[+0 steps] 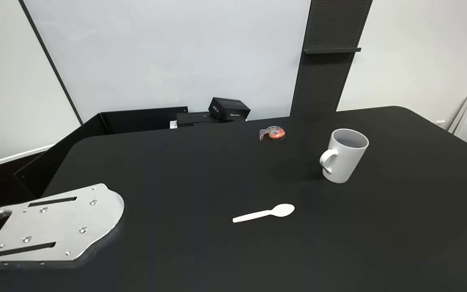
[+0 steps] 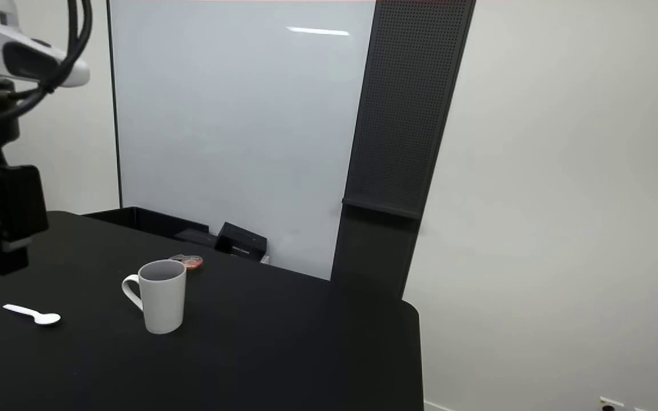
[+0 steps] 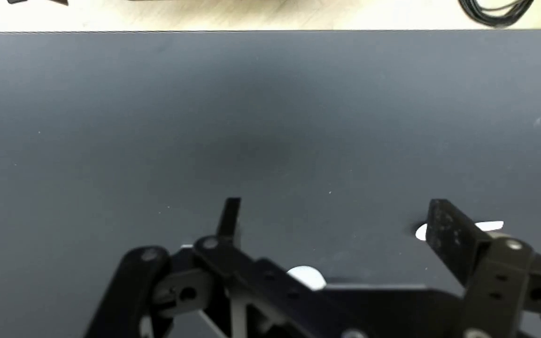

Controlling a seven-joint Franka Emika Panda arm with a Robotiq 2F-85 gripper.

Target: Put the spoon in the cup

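Note:
The white spoon (image 1: 283, 210) lies flat on the black table, bowl toward the cup; it shows also in an exterior view (image 2: 47, 318). The white cup (image 1: 346, 160) stands upright with its handle on the spoon's side, and shows also in an exterior view (image 2: 163, 299). My gripper (image 3: 336, 203) is open, with nothing between its fingers. In the wrist view the right finger covers the middle of the spoon (image 3: 489, 226). A white patch, likely part of the cup (image 3: 306, 276), shows behind the left finger. In an exterior view the gripper (image 2: 11, 260) hangs above the table near the spoon.
A clear tape dispenser with a red-orange roll (image 1: 275, 132) lies behind the cup. Black boxes (image 1: 229, 109) sit beyond the table's back edge. A silver metal plate (image 1: 91, 219) is at the left. The wrist view shows a straight table edge (image 3: 270, 32) and a coiled cable (image 3: 496, 16).

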